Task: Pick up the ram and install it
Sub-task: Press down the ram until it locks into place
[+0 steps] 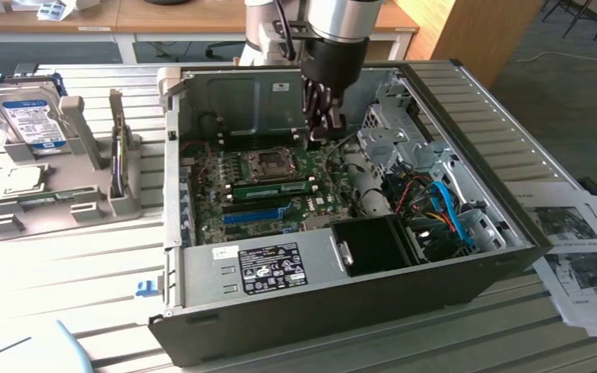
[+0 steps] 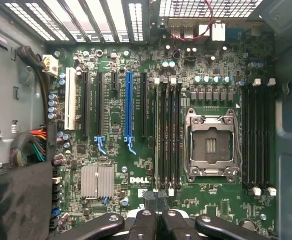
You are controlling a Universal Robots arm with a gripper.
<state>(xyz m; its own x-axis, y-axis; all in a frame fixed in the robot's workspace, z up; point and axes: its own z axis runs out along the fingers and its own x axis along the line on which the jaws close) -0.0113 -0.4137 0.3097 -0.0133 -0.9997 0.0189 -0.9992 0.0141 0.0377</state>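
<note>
The ram (image 1: 273,189), a long green stick with a white sticker, stands on edge in a slot on the motherboard inside the open computer case (image 1: 485,155), just in front of the CPU socket (image 1: 270,162). In the wrist view the ram (image 2: 157,135) shows edge-on as a thin line in the slot row beside the CPU socket (image 2: 210,145). My gripper (image 1: 320,134) hangs above the board, behind and to the exterior view's right of the ram, not touching it. Its black fingers are shut with nothing between them. The gripper (image 2: 156,204) points down at the board's edge near the slot ends.
A blue slot strip (image 1: 252,215) lies in front of the ram. A black box (image 1: 376,245) and blue cables (image 1: 449,210) fill the case's right side. A hard drive (image 1: 31,116) stands in a grey rack at the exterior view's left. Papers (image 1: 584,249) lie at the right.
</note>
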